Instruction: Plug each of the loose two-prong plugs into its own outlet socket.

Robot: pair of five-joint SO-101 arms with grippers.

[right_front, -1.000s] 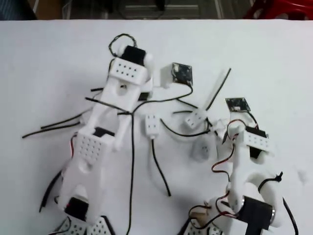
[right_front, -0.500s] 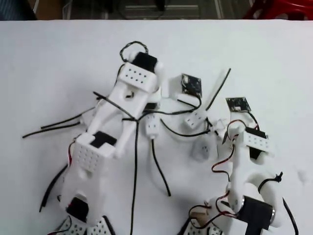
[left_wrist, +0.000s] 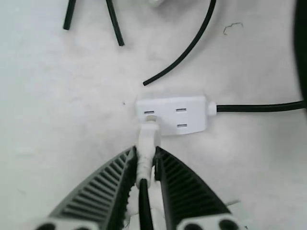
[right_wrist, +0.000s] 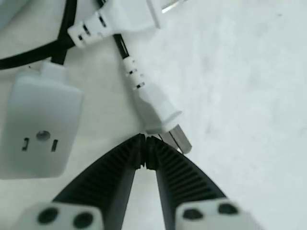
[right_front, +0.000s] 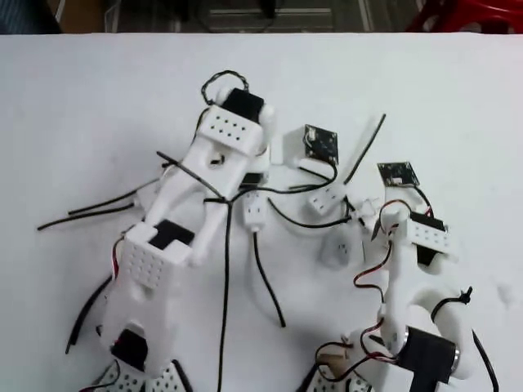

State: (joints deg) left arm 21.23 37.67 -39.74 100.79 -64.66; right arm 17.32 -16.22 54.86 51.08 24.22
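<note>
No lettering, number, label or sign is legible anywhere — not on the white outlet block [left_wrist: 172, 115], the white two-prong plug [left_wrist: 148, 136], or the white tabletop [right_front: 82, 98].

Left arm [right_front: 176, 220]: white printed shell, blocky links. Two flat plates [right_front: 226, 122] drilled with grids of small holes. Black servo blocks [right_front: 243, 102] set into the joints. Small dark camera board [right_front: 320, 143] on a white bracket, with a thin black cable [right_front: 223, 269] trailing from it.

Right arm [right_front: 409, 278]: same white shell, one dotted plate [right_front: 427, 234]. Large black servo [right_front: 425, 353] near the base. Red and black wires [right_front: 377, 265] looping loose. Black tie [right_front: 458, 298] around one link. Own camera board [right_front: 398, 173].

Both sets of jaws: dark grey, ribbed inner faces, white base with dark round screw recesses [left_wrist: 188, 226].
</note>
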